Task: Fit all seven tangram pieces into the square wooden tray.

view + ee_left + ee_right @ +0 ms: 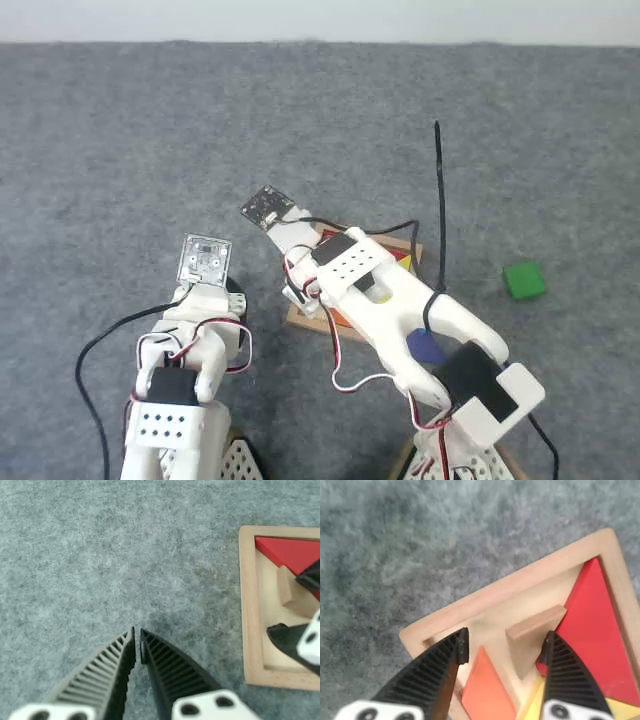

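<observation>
Grey felt-like cloth covers the counter (150,130), with a pale strip of wall along the top of the high view.

The right hand (506,646) is wide open over a corner of the square wooden tray (510,587). Its two black ribbed fingers (451,657) stand on either side of a wood-coloured piece (535,625) that lies tilted inside the tray, and I cannot tell whether either finger touches it. Around that piece the right wrist view gives the tray's contents: a red triangle (592,615) against one wall, an orange piece (487,690) and a yellow piece (620,707) close under the hand.

The left hand (136,632) is held over bare cloth beside the tray, its fingers drawn almost together with nothing between them. Its wrist view catches the tray's rim and the red triangle from the other side.

From above, the right arm lies across most of the tray at the centre of the frame. That view adds a green piece (523,280) on the cloth at the right, well apart from the tray, and a blue piece (425,347) showing at the arm's edge at the lower right. A black cable (440,200) rises above the tray.
</observation>
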`<action>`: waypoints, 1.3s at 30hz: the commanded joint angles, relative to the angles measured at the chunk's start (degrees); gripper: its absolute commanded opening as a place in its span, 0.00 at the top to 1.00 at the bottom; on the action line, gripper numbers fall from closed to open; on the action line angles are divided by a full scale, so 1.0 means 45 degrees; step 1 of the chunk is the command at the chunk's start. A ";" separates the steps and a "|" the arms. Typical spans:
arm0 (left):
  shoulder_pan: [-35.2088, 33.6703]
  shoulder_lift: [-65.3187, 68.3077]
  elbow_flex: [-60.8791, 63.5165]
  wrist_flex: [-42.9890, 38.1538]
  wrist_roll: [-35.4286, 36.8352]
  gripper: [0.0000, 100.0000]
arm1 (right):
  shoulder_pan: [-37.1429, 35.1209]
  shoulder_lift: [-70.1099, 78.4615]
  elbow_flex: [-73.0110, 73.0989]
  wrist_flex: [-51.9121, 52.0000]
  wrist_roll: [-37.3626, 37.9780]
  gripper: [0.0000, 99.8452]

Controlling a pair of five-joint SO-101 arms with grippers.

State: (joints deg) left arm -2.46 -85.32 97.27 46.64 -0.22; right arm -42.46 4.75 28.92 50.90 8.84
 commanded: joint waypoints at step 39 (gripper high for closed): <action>-0.0059 -0.0156 -0.0107 0.0020 0.0059 0.98 | 0.1846 -0.0107 -0.2813 0.1885 -1.0295 0.91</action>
State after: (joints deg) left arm -2.46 -85.32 97.27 46.64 -0.22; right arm -34.99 8.44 20.57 55.38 -28.44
